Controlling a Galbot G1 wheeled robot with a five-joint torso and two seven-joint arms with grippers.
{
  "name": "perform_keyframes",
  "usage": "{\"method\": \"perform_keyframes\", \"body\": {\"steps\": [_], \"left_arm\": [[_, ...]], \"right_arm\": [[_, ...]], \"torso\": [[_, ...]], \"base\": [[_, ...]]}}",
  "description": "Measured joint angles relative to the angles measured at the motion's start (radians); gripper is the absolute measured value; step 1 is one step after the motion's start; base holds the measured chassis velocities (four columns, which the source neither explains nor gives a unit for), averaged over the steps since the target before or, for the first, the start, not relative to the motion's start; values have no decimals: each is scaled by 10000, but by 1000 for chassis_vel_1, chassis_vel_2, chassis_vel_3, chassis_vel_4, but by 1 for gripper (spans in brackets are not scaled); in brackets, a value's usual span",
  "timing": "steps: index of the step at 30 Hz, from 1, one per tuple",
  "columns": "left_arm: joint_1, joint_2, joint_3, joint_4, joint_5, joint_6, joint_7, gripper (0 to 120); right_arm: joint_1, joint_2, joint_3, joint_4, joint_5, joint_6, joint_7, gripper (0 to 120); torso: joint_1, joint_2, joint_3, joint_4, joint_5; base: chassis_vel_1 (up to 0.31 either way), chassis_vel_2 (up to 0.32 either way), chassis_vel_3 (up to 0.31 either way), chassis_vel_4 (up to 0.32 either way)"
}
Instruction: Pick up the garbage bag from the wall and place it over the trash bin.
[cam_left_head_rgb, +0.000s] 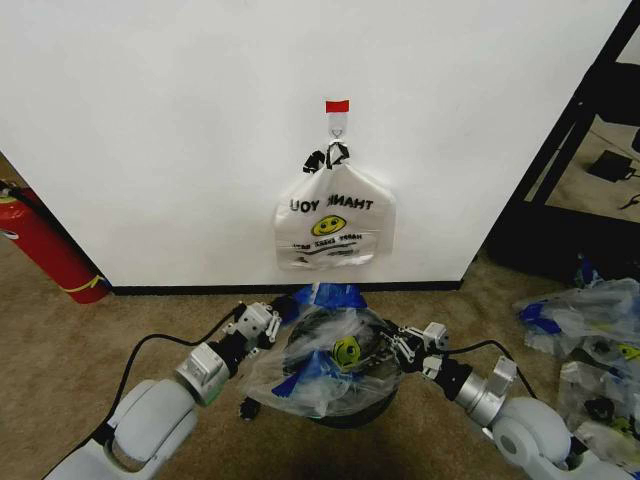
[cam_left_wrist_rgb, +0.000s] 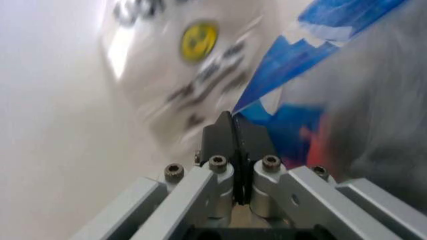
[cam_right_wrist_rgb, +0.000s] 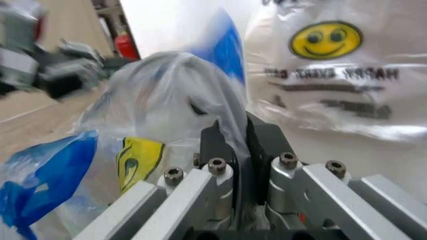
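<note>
The see-through garbage bag (cam_left_head_rgb: 325, 372) with blue patches and a yellow smiley is spread over the black trash bin (cam_left_head_rgb: 352, 414), which it largely hides, on the carpet below the wall (cam_left_head_rgb: 180, 120). My left gripper (cam_left_head_rgb: 283, 318) is at the bag's left rim and shut on its blue edge (cam_left_wrist_rgb: 293, 65). My right gripper (cam_left_head_rgb: 392, 345) is at the right rim. In the right wrist view, thin film of the garbage bag (cam_right_wrist_rgb: 160, 100) is pinched in my shut right gripper (cam_right_wrist_rgb: 235, 131). The left wrist view shows my left gripper (cam_left_wrist_rgb: 233, 119) closed on plastic.
A whiter THANK YOU bag (cam_left_head_rgb: 333, 228) hangs from the hook (cam_left_head_rgb: 337, 126) under red tape on the wall. A red fire extinguisher (cam_left_head_rgb: 45, 250) stands at the left. A pile of bags (cam_left_head_rgb: 590, 340) lies at the right, below a black rack (cam_left_head_rgb: 580, 150).
</note>
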Motion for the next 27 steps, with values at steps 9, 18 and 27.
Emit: {"method": "perform_keyframes", "body": {"steps": [9, 18, 27], "left_arm": [[-398, -153, 272, 788, 57, 939, -320, 0], [-181, -212, 207, 642, -35, 850, 383, 0], [-133, -455, -376, 927, -374, -350, 746, 32]], "right_arm": [[317, 5, 132, -802, 669, 600, -2602, 1], [276, 145, -26, -875, 852, 899, -1698, 1], [51, 575, -461, -798, 655, 720, 819, 1]], "torso": [[0, 0, 0, -1, -1], [0, 0, 0, 0, 0], [0, 0, 0, 0, -1]], "base": [[0, 0, 0, 0], [0, 0, 0, 0], [0, 0, 0, 0]]}}
